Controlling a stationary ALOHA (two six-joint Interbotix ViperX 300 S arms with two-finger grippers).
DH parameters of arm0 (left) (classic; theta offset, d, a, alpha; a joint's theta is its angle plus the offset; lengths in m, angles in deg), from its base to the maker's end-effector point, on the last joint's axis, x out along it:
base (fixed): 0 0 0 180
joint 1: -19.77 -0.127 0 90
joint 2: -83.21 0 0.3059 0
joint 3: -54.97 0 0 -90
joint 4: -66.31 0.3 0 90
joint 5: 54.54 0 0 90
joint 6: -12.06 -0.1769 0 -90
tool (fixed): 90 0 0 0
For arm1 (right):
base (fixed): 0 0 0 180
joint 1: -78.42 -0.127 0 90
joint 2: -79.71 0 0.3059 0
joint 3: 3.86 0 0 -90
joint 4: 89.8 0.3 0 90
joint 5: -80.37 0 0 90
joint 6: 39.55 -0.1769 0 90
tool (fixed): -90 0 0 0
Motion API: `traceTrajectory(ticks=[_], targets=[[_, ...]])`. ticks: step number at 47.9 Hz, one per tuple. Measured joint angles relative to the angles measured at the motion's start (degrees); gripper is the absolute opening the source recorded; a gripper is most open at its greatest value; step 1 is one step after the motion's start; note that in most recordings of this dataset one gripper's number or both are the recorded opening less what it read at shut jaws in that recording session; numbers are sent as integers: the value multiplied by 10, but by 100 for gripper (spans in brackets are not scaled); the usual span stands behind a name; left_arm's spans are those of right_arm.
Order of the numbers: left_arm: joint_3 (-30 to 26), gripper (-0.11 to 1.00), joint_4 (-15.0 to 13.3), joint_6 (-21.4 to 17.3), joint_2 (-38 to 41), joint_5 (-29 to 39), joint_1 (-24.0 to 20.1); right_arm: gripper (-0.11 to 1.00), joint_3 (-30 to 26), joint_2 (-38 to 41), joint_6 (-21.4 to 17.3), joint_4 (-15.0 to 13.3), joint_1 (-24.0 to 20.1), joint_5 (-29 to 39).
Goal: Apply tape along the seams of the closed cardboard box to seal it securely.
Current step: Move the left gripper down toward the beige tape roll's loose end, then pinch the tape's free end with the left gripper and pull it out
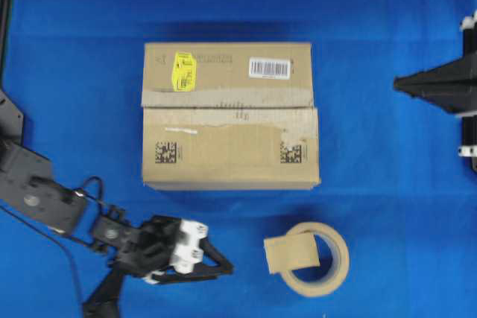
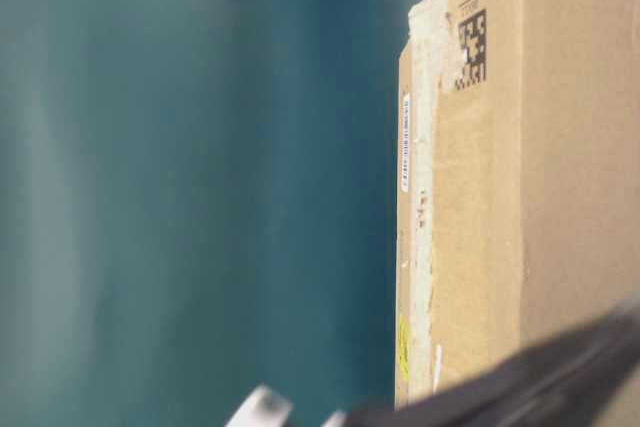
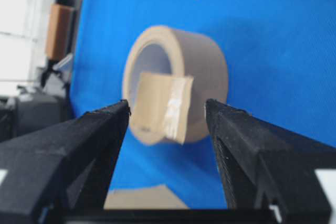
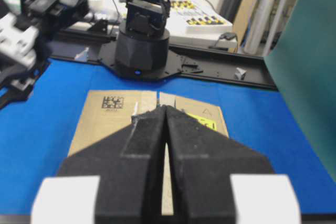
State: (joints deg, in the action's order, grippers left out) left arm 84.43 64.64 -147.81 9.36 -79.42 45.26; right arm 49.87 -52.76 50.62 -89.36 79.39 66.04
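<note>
The cardboard box (image 1: 231, 150) lies mid-table with its yellow sticker (image 1: 183, 71) at the far left. The seams (image 1: 223, 107) run left to right across its top, bordered by torn greyish old tape. Nearer the front, the tape (image 1: 291, 252), a squarish tan piece, hangs from the tape roll (image 1: 328, 277). My left gripper (image 1: 226, 266) is open, empty, and points at the roll from its left. In the left wrist view the tape (image 3: 157, 106) shows between the spread fingers (image 3: 107, 124), a little beyond them. My right gripper (image 1: 397, 83) is shut and empty, right of the box (image 4: 105, 124).
Blue cloth covers the table. A teal backdrop (image 2: 180, 167) stands on one side. The left arm's base (image 4: 142, 45) sits beyond the box in the right wrist view. A flat tan patch (image 3: 142, 198) shows at the bottom of the left wrist view.
</note>
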Motion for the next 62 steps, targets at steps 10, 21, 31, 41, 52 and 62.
traceTrajectory(ticks=[10, 21, 31, 41, 52, 62], targets=[[-68, 57, 0, -30, 89, 0, -23, 0, 1, 10, 0, -1, 0, 0], [-118, 57, 0, -38, 153, 0, -47, 0, 0, 18, 1, -1, 0, 0], [-125, 57, 0, -38, 158, 0, -46, 0, 0, 30, 1, -1, 0, 1], [-118, 55, -2, -36, 158, 0, -46, 0, 1, 40, 1, -2, 0, -2], [-114, 18, -2, -33, 157, 4, -51, 0, 0, 41, 1, -2, 0, -4], [-113, 0, -3, -31, 152, 4, -52, 0, 1, 42, 1, -2, 0, -4]])
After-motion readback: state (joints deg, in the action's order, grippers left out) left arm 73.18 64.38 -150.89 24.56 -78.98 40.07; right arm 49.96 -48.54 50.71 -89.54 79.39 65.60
